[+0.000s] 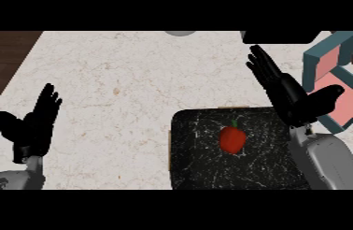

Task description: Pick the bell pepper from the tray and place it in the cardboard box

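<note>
Find the pepper (233,139), red and small, near the middle of the dark speckled tray (200,173), lying alone with its green stem tipped toward the far edge. Note the right hand (288,96) over the tray's far right corner, fingers straight and close together, thumb stuck out toward the box (312,65), holding nothing; near the pepper but apart from it. Note the left hand (33,126) resting open at the left edge of the view over the pale counter (117,75), fingers up, well apart from everything else. See the box just beside the tray on the right, with teal walls and a pinkish floor rather than brown card, partly cut off by the view's edge. Expect a light, hollow thing: stiff enough to keep its shape, yet likely to dent or bruise under a hard squeeze. Expect a smooth, waxy skin too, probably slippery, and a rounded body apt to roll or squirt sideways if pinched off-centre. Take hold across the widest part of the body, thumb on one side and fingers on the other, wrapping round rather than nipping with the tips. Leave the stem alone; looks too thin to carry by and liable to snap. Come down from above, seeing no raised rim to brace against, and close evenly to avoid skating it across the tray. Cannot tell the flattest side from here
</note>
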`<state>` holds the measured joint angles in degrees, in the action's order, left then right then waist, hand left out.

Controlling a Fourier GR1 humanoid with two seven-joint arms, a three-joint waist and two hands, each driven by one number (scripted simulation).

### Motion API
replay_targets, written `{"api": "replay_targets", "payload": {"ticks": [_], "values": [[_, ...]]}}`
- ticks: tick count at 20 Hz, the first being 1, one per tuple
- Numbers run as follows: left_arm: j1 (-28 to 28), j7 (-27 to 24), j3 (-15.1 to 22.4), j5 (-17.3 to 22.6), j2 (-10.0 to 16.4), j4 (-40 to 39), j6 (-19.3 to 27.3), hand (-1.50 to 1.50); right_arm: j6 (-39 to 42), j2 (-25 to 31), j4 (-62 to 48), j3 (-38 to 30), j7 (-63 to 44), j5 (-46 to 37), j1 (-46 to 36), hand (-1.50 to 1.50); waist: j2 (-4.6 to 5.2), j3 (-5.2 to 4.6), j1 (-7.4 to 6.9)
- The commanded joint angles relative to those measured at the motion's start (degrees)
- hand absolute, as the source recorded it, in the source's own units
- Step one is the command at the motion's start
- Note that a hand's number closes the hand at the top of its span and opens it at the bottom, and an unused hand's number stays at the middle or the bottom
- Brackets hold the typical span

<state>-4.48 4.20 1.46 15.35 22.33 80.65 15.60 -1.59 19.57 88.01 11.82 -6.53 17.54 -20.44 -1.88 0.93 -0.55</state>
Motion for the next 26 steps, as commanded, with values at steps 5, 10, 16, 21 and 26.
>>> {"api": "replay_targets", "payload": {"ticks": [5, 10, 16, 21, 26], "values": [[3.7, -3.9, -0.3, -11.9, 10.1, -2.0, 1.8, 0.0, -13.2, -3.3, 6.8, -1.4, -1.2, -5.8, 10.5, -1.5, 1.48, -0.95, 1.96], [2.9, -0.8, 1.3, -12.3, 10.2, -3.5, 0.9, 0.0, -11.5, 12.2, 1.1, 11.0, 0.6, -31.9, 16.1, -1.5, 1.73, -1.06, 2.47], [2.2, -2.9, 1.7, -14.1, 8.0, -4.5, 1.1, 0.0, -14.7, 2.0, 3.9, 2.2, 26.5, -16.8, 29.3, -1.5, 1.89, -0.85, 1.23], [0.9, -0.4, 1.1, -15.7, 8.6, -2.8, 0.1, 0.0, -15.5, 8.5, 6.8, 3.1, 19.7, -28.3, 28.5, -1.5, 1.81, -0.93, 0.56], [0.7, 0.8, 1.6, -15.9, 8.5, -2.6, -0.3, 0.0, -4.9, 22.2, 12.2, 3.6, 4.6, -32.5, 27.3, -1.5, 1.77, -1.07, 0.41]]}}
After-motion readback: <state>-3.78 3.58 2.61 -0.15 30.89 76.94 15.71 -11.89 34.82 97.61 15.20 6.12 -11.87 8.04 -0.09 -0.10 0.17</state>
